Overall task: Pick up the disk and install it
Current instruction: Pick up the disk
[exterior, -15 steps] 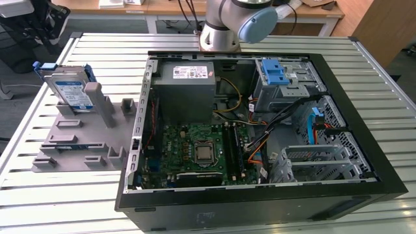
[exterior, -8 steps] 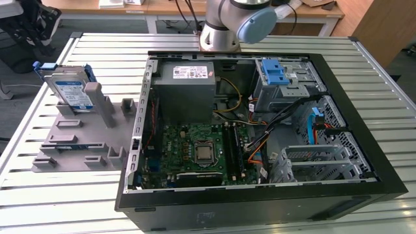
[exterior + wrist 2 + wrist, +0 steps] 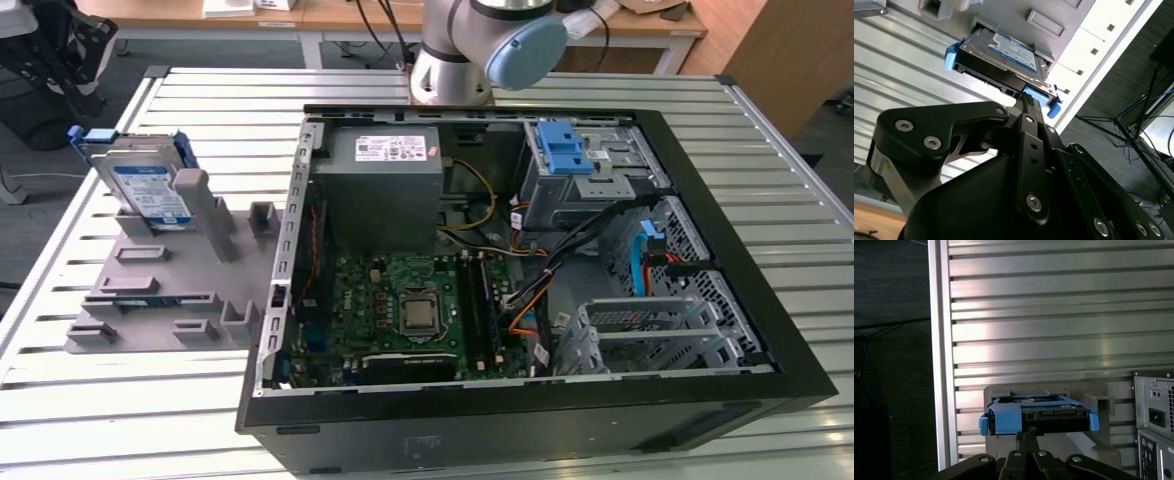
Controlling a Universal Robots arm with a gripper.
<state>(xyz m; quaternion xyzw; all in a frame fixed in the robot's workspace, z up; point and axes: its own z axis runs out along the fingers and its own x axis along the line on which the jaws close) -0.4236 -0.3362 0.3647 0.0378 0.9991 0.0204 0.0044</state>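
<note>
Slatted surface (image 3: 134, 420); at the exterior view's left, beside open case (image 3: 534, 405), disk (image 3: 147, 190) propped on edge in grey holder (image 3: 160, 290), likely for edge access; hand (image 3: 1027, 434) closed, empty, nearby.

Count so far:
- 1 disk (image 3: 144, 185)
- 1 grey holder block (image 3: 160, 290)
- 1 open PC case (image 3: 534, 410)
- 1 slatted counter (image 3: 134, 420) carrying all of those

Inside the case:
- 1 power supply (image 3: 380, 185)
- 1 motherboard (image 3: 387, 300) with 1 CPU socket (image 3: 418, 313)
- 2 blue plastic parts: blue latch (image 3: 565, 148) and blue bracket (image 3: 650, 250)
- Cables: several, black, orange and yellow. They're too tangled to count.

Robot side: 1 arm (image 3: 467, 50) and 1 claw (image 3: 1026, 434).
</note>
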